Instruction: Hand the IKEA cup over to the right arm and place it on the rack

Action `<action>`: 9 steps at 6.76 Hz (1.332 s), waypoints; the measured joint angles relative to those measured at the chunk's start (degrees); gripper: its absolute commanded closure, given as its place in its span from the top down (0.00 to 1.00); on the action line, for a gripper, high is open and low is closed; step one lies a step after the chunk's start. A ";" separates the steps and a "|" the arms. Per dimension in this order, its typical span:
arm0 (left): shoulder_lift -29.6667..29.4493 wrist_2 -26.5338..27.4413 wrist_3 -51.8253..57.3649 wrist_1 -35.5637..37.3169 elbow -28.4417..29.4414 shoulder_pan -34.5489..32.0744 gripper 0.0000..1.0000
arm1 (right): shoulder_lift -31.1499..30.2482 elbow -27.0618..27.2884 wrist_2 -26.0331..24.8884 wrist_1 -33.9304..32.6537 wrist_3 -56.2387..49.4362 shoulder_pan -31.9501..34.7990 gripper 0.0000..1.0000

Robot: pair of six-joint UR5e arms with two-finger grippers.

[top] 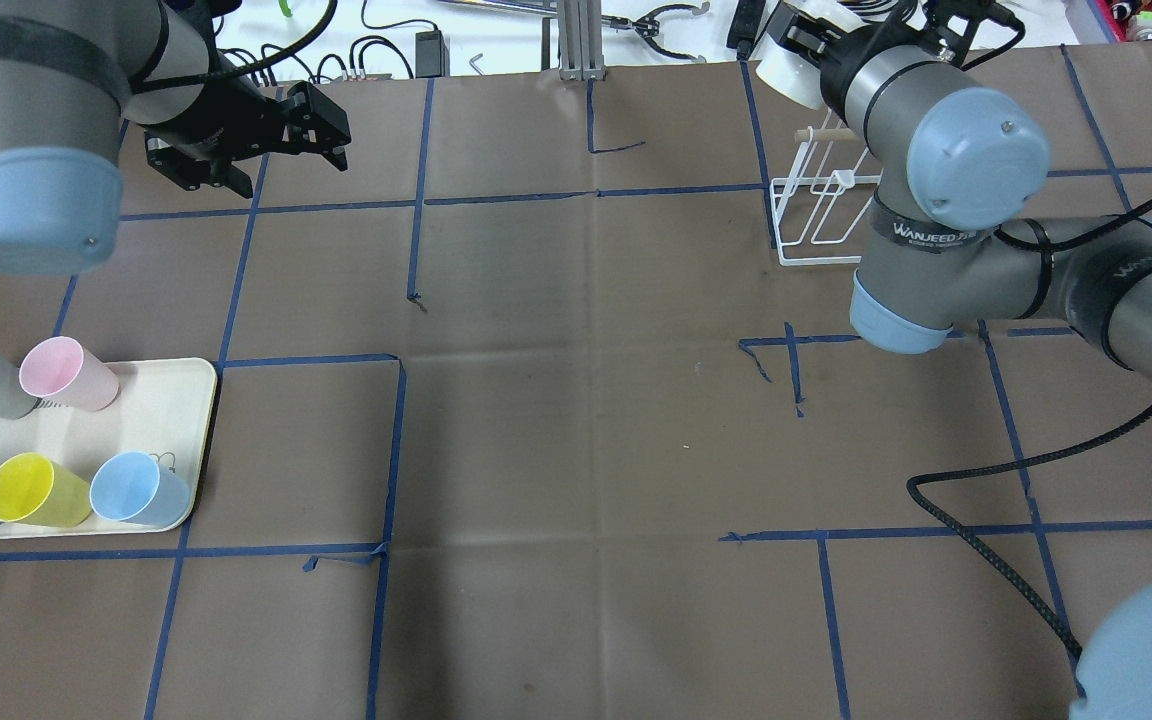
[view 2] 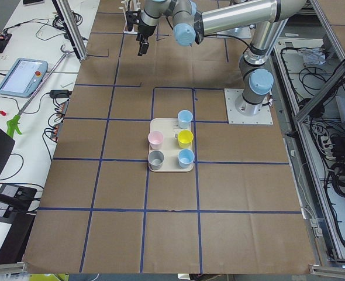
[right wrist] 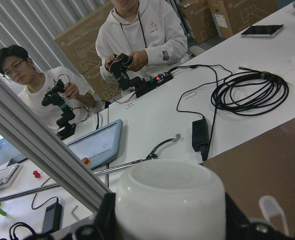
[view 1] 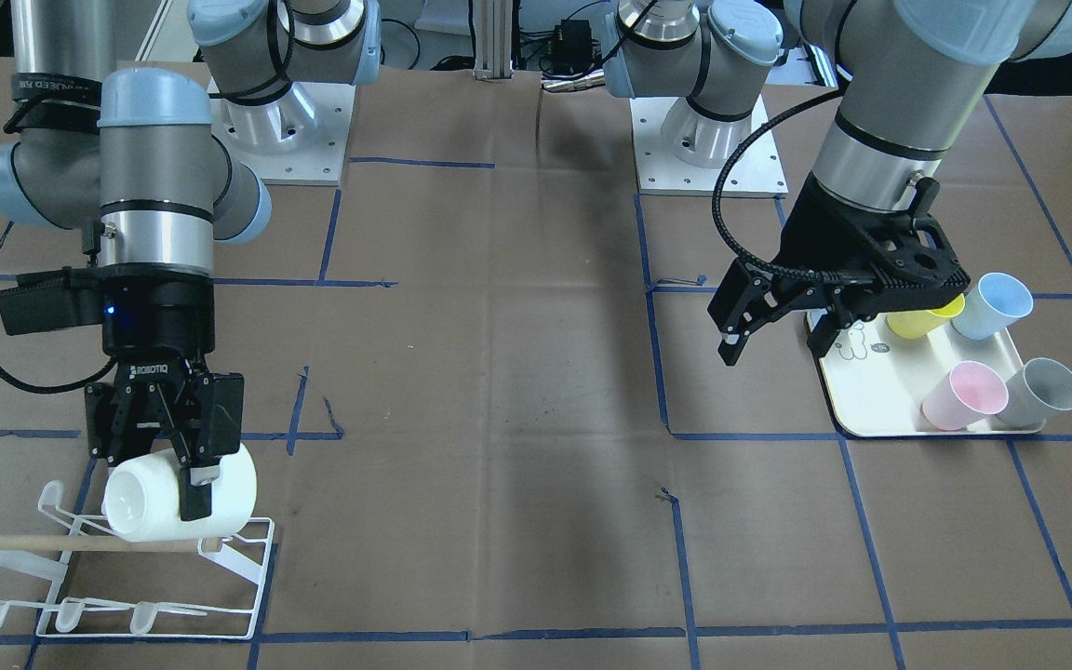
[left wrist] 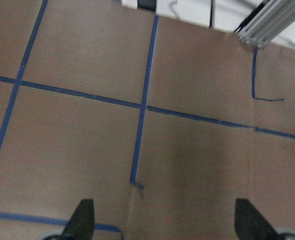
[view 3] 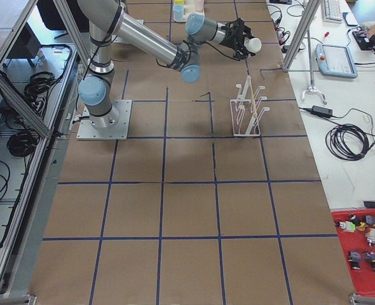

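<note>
From across the table: clamps the white IKEA cup in the right gripper, lying on its side just above the wooden dowel of the rack. Reads as the placing step, the handover apparently done. Leaves the left gripper spread and empty. Calls next, probably, for tilting the cup and lowering its open end over one hooked prong before letting go; risks a slide off the thin white wire if released too high. From overhead: shows only a sliver of the cup past the rack's far end, the wrist hiding the rest, and sets the left gripper well apart from the cream tray and its pastel cups. From both side views: too small to judge either grip. From the left wrist: frames bare brown paper crossed by blue tape between wide-apart fingertips. From the right wrist: fills the foreground with a smooth, matte, rounded cup wall, pinched between dark fingers.
</note>
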 measured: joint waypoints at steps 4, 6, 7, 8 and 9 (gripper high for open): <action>1.02 1.45 9.55 -16.12 6.37 -2.70 1.00 | 8.27 -5.22 -1.04 -8.77 -19.81 -2.66 0.21; 1.40 5.41 11.16 -17.82 5.35 -2.72 1.00 | 12.06 -7.27 -1.03 -9.58 -20.77 -3.16 0.21; 2.22 6.33 11.26 -18.04 3.92 -2.29 1.00 | 13.78 -8.54 -0.99 -9.83 -20.84 -3.28 0.21; 3.82 6.70 11.56 -18.09 1.61 -0.87 1.00 | 15.26 -9.38 -0.99 -10.37 -20.87 -3.31 0.21; 5.80 6.93 13.04 -17.94 -1.47 1.81 1.00 | 16.27 -9.64 -1.02 -10.98 -20.88 -3.33 0.22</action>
